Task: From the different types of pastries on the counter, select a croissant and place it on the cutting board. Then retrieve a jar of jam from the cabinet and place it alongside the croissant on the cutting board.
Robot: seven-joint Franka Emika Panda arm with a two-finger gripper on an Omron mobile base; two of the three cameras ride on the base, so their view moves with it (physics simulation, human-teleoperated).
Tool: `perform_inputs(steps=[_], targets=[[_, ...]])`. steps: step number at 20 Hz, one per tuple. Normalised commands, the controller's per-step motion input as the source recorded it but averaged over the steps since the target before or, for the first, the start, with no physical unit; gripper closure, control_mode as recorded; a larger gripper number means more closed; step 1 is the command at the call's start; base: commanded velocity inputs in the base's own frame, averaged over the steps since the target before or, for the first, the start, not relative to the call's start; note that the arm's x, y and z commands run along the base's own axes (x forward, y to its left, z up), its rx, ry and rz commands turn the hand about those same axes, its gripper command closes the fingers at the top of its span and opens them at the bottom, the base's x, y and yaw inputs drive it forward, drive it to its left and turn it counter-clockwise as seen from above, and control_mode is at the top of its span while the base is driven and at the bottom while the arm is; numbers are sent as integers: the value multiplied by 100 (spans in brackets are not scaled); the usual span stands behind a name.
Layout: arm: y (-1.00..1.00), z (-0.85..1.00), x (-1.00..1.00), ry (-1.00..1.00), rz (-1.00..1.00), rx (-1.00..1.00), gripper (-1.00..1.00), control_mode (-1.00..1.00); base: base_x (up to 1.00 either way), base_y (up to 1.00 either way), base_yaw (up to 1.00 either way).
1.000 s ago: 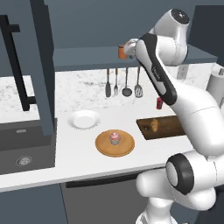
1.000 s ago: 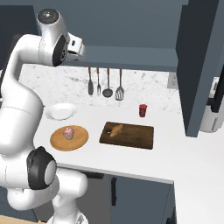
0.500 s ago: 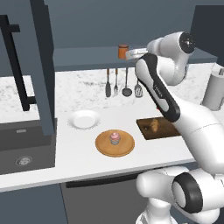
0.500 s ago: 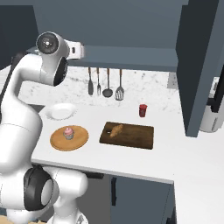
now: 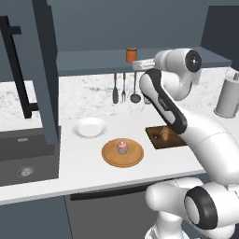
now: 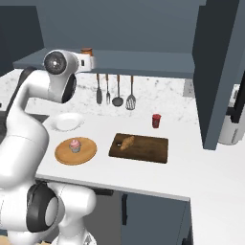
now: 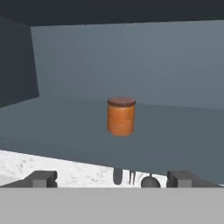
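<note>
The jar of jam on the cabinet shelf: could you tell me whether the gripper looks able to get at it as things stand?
Probably yes. The jar of jam stands alone on the shelf, centred ahead of the gripper, whose jaws are open with nothing between them and the jar.

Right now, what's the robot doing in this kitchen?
The arm is raised toward the cabinet shelf, with its open gripper facing the jar of jam, which stands upright on the shelf and is not yet grasped. The croissant already lies on the cutting board on the counter. The pink-frosted cupcake sits on the round wooden board, beside a white plate. Fetching the jam is what's left.
</note>
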Motion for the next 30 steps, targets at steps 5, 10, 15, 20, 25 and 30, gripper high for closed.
perform_inputs(steps=[5, 10, 15, 20, 25, 30], targets=[[0, 2, 33, 0, -10, -2, -100, -100, 0, 0, 0], [1, 0, 1, -1, -1, 0, -100, -100, 0, 0, 0], [10, 1, 47, 0, 0, -1, -100, -100, 0, 0, 0], [21, 3, 64, 0, 0, -5, -100, -100, 0, 0, 0], [1, 12, 33, 0, 0, 0, -100, -100, 0, 0, 0], [0, 0, 0, 0, 0, 0, -100, -100, 0, 0, 0]])
